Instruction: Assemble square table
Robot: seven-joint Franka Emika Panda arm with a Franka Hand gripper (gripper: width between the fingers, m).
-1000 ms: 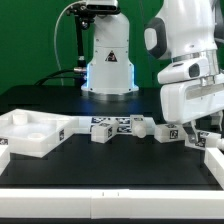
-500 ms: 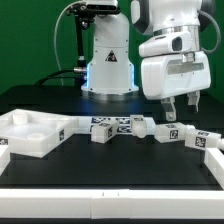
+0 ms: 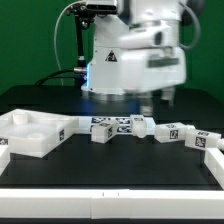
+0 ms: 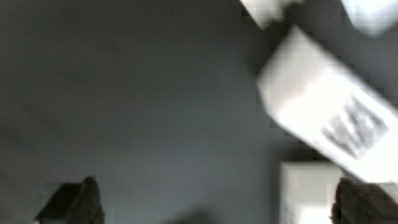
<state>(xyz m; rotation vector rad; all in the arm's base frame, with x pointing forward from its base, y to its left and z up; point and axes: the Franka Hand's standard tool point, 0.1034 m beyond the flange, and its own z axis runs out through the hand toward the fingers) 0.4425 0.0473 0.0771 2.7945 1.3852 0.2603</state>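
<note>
1. At the exterior view's left, the square top is lying flat on the black table, close to that side's edge. It is a white plastic tray with a raised rim and shallow recesses, smooth and matte.
2. In front of it, a broad stretch of bare black surface is running across to the white border along the near edge, leaving plenty of free room there.
3. Behind the middle, the robot base is standing, glossy white and rounded, with a blue glow low on it.
4. From the middle towards the right, the legs are lying in a loose row, each just beside the next and apart from the square top. They are short, chunky white blocks showing black-and-white square tags.
5. Above the row's right half, the gripper is hanging clear of the legs. Its dark fingers are spread wide with nothing between them (the arm is blurred).
6. In the wrist view, a blurred white tagged part is showing over the dark table; I cannot tell which leg it is.
7. At the far right, the last leg is lying close to the border's raised side, so room is tight there.
</note>
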